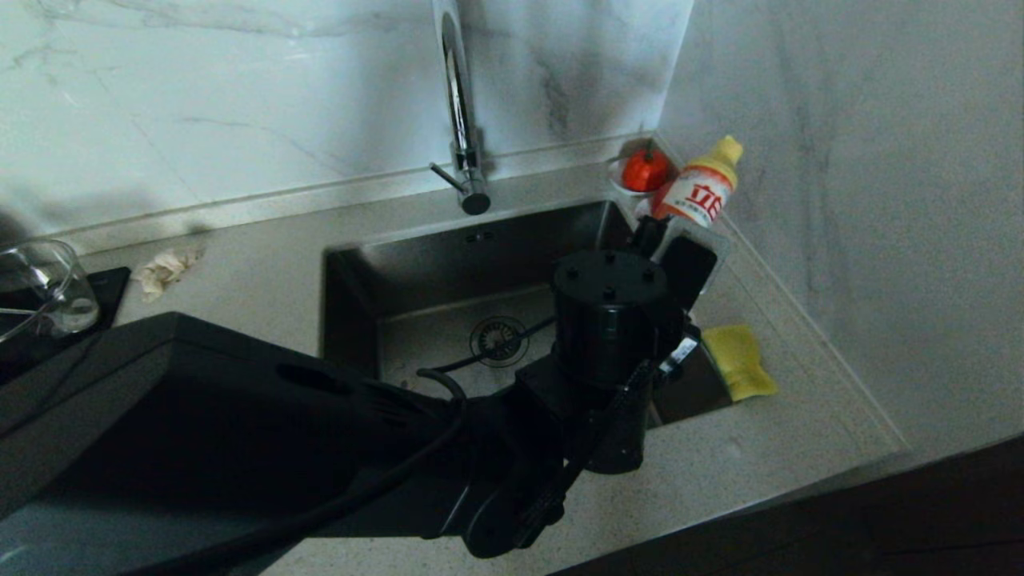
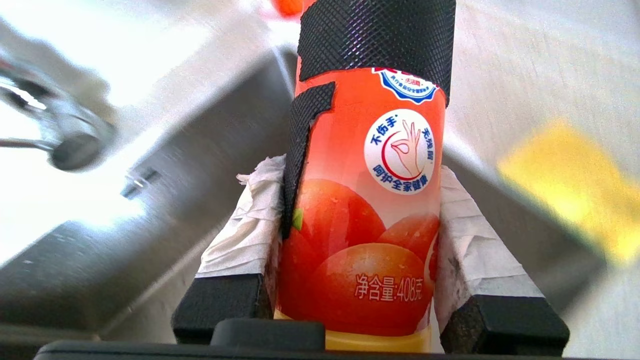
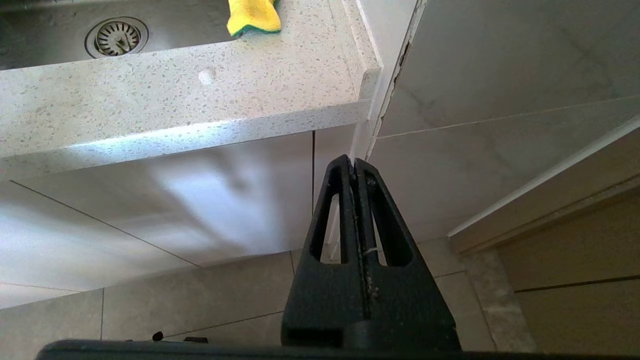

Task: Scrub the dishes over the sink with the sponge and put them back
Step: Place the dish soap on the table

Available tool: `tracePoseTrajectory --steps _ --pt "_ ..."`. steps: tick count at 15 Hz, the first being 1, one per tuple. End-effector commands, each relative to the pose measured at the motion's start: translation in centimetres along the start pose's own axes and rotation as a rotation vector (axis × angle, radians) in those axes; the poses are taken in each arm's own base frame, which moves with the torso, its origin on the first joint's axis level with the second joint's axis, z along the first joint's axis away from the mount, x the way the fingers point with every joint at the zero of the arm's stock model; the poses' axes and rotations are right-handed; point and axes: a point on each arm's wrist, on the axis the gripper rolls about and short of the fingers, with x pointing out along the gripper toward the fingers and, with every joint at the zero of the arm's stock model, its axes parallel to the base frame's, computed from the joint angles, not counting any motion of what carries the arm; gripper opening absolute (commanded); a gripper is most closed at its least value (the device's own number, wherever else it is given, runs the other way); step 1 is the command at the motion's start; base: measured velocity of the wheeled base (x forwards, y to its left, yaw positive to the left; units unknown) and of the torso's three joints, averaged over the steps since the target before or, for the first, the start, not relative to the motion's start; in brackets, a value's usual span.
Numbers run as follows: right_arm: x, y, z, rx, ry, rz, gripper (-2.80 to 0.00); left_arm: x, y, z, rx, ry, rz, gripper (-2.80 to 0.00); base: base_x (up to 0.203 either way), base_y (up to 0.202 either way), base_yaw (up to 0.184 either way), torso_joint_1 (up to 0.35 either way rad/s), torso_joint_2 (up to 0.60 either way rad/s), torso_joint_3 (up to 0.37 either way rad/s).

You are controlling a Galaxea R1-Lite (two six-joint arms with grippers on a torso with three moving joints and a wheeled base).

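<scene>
My left gripper [image 2: 360, 175] is shut on an orange dish-soap bottle [image 2: 365, 220] with a yellow cap [image 1: 726, 150]. It grips the bottle's lower body between paper-wrapped fingers [image 2: 245, 225]. In the head view the bottle [image 1: 694, 194] leans at the sink's [image 1: 448, 264] far right corner, with the left gripper [image 1: 672, 240] below it. The yellow sponge [image 1: 740, 362] lies on the counter right of the sink, also in the right wrist view [image 3: 253, 15]. A small white dish is in view in the back corner. My right gripper [image 3: 354, 162] hangs shut and empty below the counter's front edge.
A chrome faucet [image 1: 460, 104] rises behind the sink, whose drain strainer [image 1: 498, 340] is in the middle. A red tomato-like thing [image 1: 645, 170] sits in the back corner. A glass cup [image 1: 40, 288] and a beige paper wad [image 1: 164, 268] are at the left. Walls close in behind and at the right.
</scene>
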Motion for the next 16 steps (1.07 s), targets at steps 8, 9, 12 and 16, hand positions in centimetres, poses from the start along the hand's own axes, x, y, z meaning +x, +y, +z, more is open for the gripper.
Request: tracePoseTrajectory --steps 8,9,12,16 --pt "0.0 0.0 0.0 0.0 0.0 0.0 -2.8 -2.6 7.4 10.8 -0.212 -0.242 0.186 -2.8 0.0 0.0 0.0 0.0 0.0 0.0" --pt "0.0 0.0 0.0 0.0 0.0 0.0 -2.8 -3.2 8.4 11.8 -0.232 -0.264 0.201 -2.8 0.0 0.0 0.0 0.0 0.0 0.0" --pt "0.0 0.0 0.0 0.0 0.0 0.0 -2.8 -5.0 11.8 14.5 -0.291 -0.332 0.261 -2.8 0.0 0.0 0.0 0.0 0.0 0.0" --pt "0.0 0.0 0.0 0.0 0.0 0.0 -2.8 -7.9 16.5 17.0 -0.339 -0.403 0.331 -2.8 0.0 0.0 0.0 0.0 0.0 0.0"
